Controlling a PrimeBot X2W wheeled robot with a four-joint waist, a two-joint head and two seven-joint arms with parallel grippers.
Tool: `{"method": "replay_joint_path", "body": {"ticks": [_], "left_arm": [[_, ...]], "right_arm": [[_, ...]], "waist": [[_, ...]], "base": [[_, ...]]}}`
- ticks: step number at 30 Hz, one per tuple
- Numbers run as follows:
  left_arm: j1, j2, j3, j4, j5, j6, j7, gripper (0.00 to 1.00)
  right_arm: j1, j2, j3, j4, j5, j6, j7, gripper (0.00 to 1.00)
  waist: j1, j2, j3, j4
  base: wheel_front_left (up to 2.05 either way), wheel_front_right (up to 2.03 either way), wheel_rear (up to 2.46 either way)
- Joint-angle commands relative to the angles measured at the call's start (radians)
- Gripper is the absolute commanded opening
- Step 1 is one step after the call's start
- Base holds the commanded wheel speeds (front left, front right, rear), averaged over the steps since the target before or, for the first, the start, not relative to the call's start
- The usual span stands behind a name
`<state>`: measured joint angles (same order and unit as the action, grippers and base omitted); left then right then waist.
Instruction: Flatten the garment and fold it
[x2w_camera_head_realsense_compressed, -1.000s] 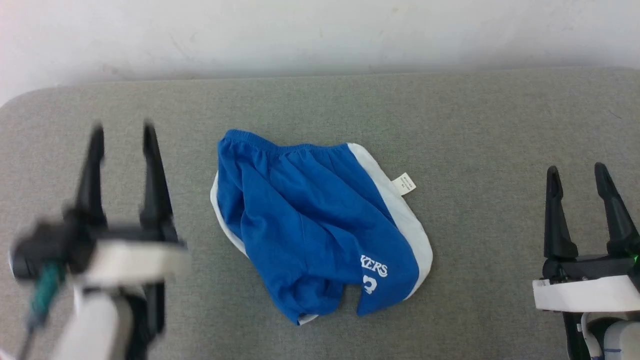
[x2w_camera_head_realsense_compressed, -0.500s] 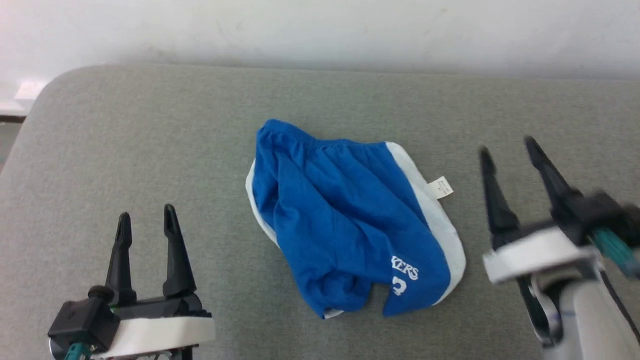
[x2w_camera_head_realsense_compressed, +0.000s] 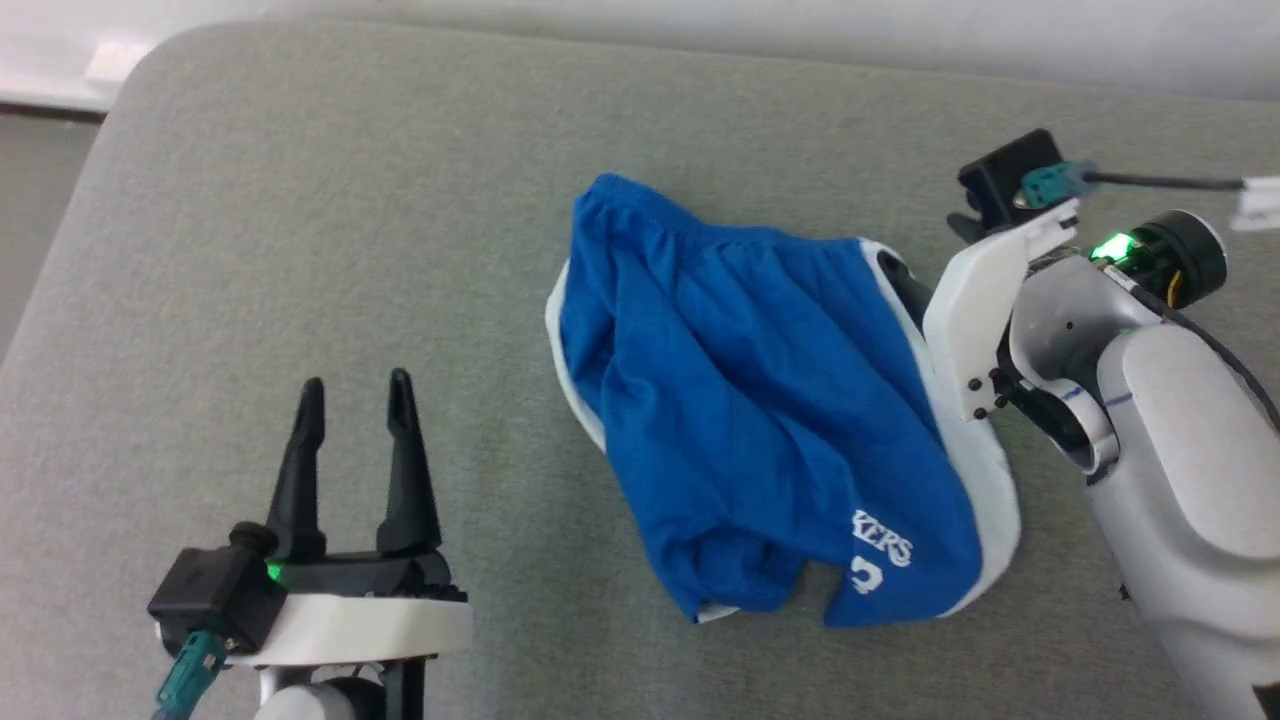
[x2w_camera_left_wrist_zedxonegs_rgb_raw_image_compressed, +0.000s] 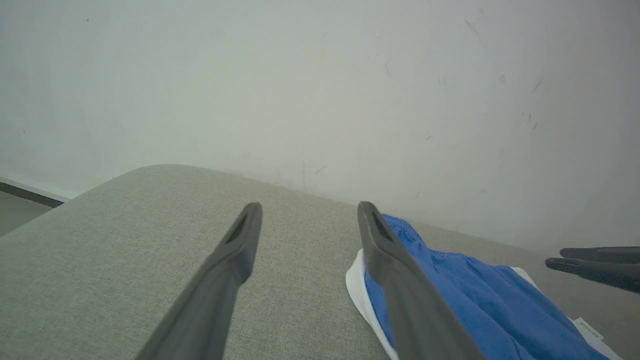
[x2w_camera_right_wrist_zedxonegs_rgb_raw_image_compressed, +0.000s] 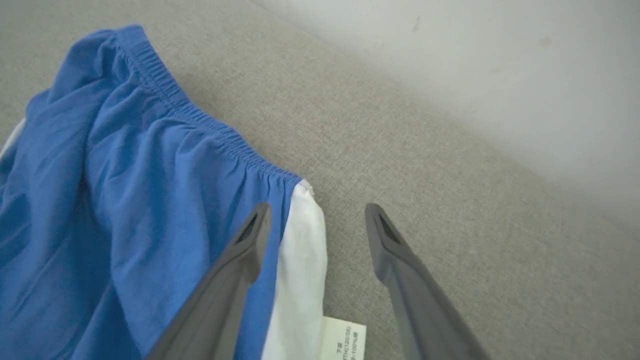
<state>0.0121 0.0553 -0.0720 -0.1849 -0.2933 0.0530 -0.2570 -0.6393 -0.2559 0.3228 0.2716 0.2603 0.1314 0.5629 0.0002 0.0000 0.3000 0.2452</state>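
Observation:
The garment (x2w_camera_head_realsense_compressed: 770, 400) is a pair of bright blue shorts with white side stripes, lying crumpled in the middle of the grey table (x2w_camera_head_realsense_compressed: 300, 200), waistband toward the wall and white lettering on the near leg. My right gripper (x2w_camera_right_wrist_zedxonegs_rgb_raw_image_compressed: 317, 207) is open and straddles the white stripe at the waistband's right corner, one finger over the blue cloth (x2w_camera_right_wrist_zedxonegs_rgb_raw_image_compressed: 125, 175) and the other over bare table; I cannot tell whether it touches. The small white tag (x2w_camera_right_wrist_zedxonegs_rgb_raw_image_compressed: 342, 340) lies between the fingers. My left gripper (x2w_camera_head_realsense_compressed: 356, 385) stands open and empty to the garment's near left, also seen as the left gripper (x2w_camera_left_wrist_zedxonegs_rgb_raw_image_compressed: 310, 207).
The padded grey table has a rounded far-left corner (x2w_camera_head_realsense_compressed: 150, 80), with floor (x2w_camera_head_realsense_compressed: 40, 200) beyond its left edge. A white wall (x2w_camera_left_wrist_zedxonegs_rgb_raw_image_compressed: 320, 75) runs along the far side. My right forearm (x2w_camera_head_realsense_compressed: 1180, 450) lies over the table to the garment's right.
The camera has shifted. My right arm has swung from beside the garment to its waistband's right corner, fingers now pointing left. My left gripper has drawn back toward the near edge.

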Motion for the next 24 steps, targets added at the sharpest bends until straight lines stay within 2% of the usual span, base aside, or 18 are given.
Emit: {"method": "replay_joint_path", "body": {"ticks": [1, 5, 9, 10, 11, 17, 24], "left_arm": [[-0.016, -0.004, -0.006, 0.007, -0.006, -0.006, -0.005, 1.0], [-0.035, -0.005, -0.036, 0.028, -0.023, -0.004, -0.005, 1.0], [-0.048, -0.005, -0.063, 0.042, -0.035, -0.005, -0.005, 1.0], [-0.05, -0.005, -0.067, 0.044, -0.038, -0.004, -0.005, 1.0], [-0.051, -0.005, -0.069, 0.045, -0.04, -0.002, -0.005, 1.0], [-0.056, -0.005, -0.071, 0.061, -0.037, -0.011, -0.005, 1.0], [-0.046, -0.005, -0.048, 0.065, -0.017, -0.026, -0.005, 1.0]], "right_arm": [[-0.019, -0.006, 0.014, 0.015, 0.011, -0.001, 0.014, 1.0], [-0.072, -0.033, 0.061, 0.105, 0.038, -0.001, 0.071, 1.0], [-0.098, -0.033, 0.097, 0.186, 0.061, -0.001, 0.097, 1.0], [-0.102, -0.029, 0.096, 0.205, 0.069, -0.001, 0.102, 0.22], [-0.105, -0.024, 0.093, 0.219, 0.073, -0.001, 0.102, 0.0], [-0.136, -0.03, 0.031, 0.253, 0.045, -0.001, -0.016, 0.0], [-0.042, -0.081, -0.17, 0.239, 0.016, -0.001, -0.151, 0.0]], "waist": [[-0.0002, 0.0, 0.042, 0.049], [-0.0002, 0.0, 0.06, 0.086], [-0.0002, 0.0, 0.07, 0.111], [-0.0002, 0.0, 0.07, 0.112], [-0.0002, 0.0, 0.07, 0.112], [-0.0002, 0.0, 0.053, 0.071], [-0.0002, 0.0, 0.015, -0.015]], "base": [[0.0, 0.0, 0.0], [0.0, 0.0, 0.0], [0.0, 0.0, 0.0], [0.0, 0.0, 0.0], [0.0, 0.0, 0.0], [0.0, 0.0, 0.0], [0.0, 0.0, 0.0]]}}
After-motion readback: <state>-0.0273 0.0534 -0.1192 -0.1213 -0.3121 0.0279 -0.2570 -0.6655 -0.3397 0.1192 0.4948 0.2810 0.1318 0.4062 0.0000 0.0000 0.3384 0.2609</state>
